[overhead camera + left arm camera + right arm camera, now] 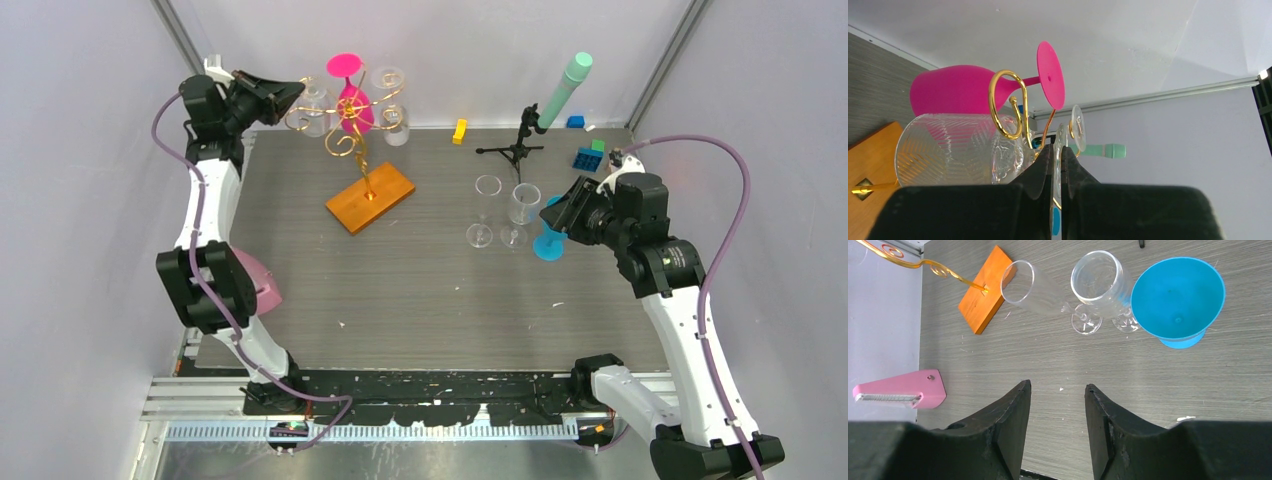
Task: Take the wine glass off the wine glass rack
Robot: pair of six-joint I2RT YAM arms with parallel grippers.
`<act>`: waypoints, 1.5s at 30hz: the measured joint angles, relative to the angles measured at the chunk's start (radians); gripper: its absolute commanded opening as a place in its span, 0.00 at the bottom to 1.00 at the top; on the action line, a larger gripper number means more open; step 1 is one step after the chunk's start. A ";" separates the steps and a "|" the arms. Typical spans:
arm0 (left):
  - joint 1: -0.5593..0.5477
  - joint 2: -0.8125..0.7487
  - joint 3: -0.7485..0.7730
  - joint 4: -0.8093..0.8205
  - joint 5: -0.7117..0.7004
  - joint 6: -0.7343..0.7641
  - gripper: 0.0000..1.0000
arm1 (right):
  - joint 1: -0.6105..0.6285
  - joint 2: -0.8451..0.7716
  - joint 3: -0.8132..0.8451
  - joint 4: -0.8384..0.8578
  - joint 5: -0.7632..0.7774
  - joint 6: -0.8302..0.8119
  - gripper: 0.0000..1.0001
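The wine glass (pixel 948 150) is clear, with lines cut in it. It hangs upside down in a gold curl of the wine glass rack (pixel 372 196), which stands by the far edge of the desk (pixel 420 300), left of the middle. The left end effector (pixel 1056 154) is clenched on the thin round foot of the wine glass, up in the air. A pink glass (pixel 958 90) hangs just beside it on the rack. The right end effector (pixel 1058 405) is partly open with nothing in it, above the right side of the desk. Near it stand a blue cup (pixel 1178 300) and two clear glasses (pixel 1098 282), close together.
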 measured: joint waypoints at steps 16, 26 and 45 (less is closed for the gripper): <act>0.129 -0.095 -0.068 -0.016 0.012 0.016 0.00 | 0.000 -0.024 -0.029 0.020 -0.032 0.018 0.73; 0.164 -0.227 -0.066 -0.103 -0.006 0.078 0.00 | 0.000 -0.072 -0.040 0.064 -0.068 0.023 0.75; -0.135 -0.469 -0.170 0.185 0.040 -0.264 0.00 | 0.000 -0.092 -0.182 0.350 -0.264 0.249 0.75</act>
